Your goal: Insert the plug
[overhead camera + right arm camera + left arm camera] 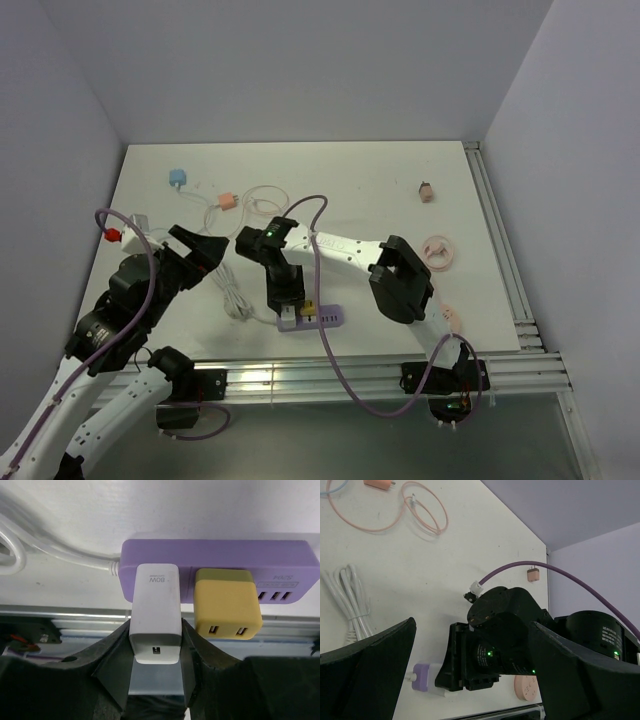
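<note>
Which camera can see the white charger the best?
The right wrist view. The white charger fills the middle, squeezed between the right fingers, against the purple power strip beside the yellow charger. From the top view the right arm partly covers it. In the left wrist view that arm hides part of it; some of it shows beside the strip's end.

White table [350, 180]: purple power strip [326, 318], white cord [234, 297], pink cable [258, 200]
</note>
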`<move>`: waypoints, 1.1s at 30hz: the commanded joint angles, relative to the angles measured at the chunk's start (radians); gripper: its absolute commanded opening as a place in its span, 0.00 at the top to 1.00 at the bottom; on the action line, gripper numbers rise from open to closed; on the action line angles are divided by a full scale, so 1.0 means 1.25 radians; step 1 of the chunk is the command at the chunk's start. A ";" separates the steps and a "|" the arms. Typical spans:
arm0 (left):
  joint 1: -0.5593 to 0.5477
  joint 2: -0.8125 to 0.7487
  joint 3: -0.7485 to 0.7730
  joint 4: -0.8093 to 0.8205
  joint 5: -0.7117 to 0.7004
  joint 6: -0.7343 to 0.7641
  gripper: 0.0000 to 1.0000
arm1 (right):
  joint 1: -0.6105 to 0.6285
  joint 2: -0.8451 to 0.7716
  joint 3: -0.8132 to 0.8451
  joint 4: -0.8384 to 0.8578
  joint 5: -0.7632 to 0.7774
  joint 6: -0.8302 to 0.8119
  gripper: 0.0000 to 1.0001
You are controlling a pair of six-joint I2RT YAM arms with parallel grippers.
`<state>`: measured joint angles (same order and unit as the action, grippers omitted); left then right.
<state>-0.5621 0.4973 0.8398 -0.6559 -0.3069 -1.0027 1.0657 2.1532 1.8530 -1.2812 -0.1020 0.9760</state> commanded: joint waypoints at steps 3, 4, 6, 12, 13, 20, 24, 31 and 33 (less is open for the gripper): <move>0.002 0.021 0.025 0.007 0.018 0.029 0.01 | -0.006 -0.063 0.006 0.084 0.147 -0.031 0.39; 0.001 0.023 0.028 0.007 0.020 0.029 0.01 | -0.005 -0.070 0.005 0.086 0.144 -0.036 0.37; 0.001 0.028 0.031 0.007 0.022 0.028 0.01 | -0.006 -0.094 -0.004 0.094 0.143 -0.037 0.28; 0.001 0.043 0.041 -0.003 0.021 0.033 0.02 | -0.002 -0.203 -0.071 0.151 0.150 -0.052 0.24; 0.002 0.043 0.044 -0.008 0.014 0.035 0.02 | -0.001 -0.224 -0.087 0.163 0.182 -0.056 0.23; 0.002 0.044 0.051 0.004 0.028 0.063 0.02 | -0.025 -0.461 -0.278 0.259 0.239 -0.068 0.24; 0.002 0.053 0.064 0.000 0.038 0.076 0.02 | -0.041 -0.586 -0.474 0.362 0.214 -0.058 0.28; 0.001 0.076 0.100 0.020 0.103 0.084 0.03 | -0.150 -0.755 -0.797 0.607 0.064 -0.068 0.34; 0.002 0.082 0.106 0.034 0.124 0.083 0.03 | -0.171 -0.768 -0.832 0.647 0.049 -0.081 0.34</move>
<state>-0.5621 0.5861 0.9268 -0.6643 -0.2195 -0.9257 0.8936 1.2419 0.8463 -0.6777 0.0311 0.8970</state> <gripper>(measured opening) 0.970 0.665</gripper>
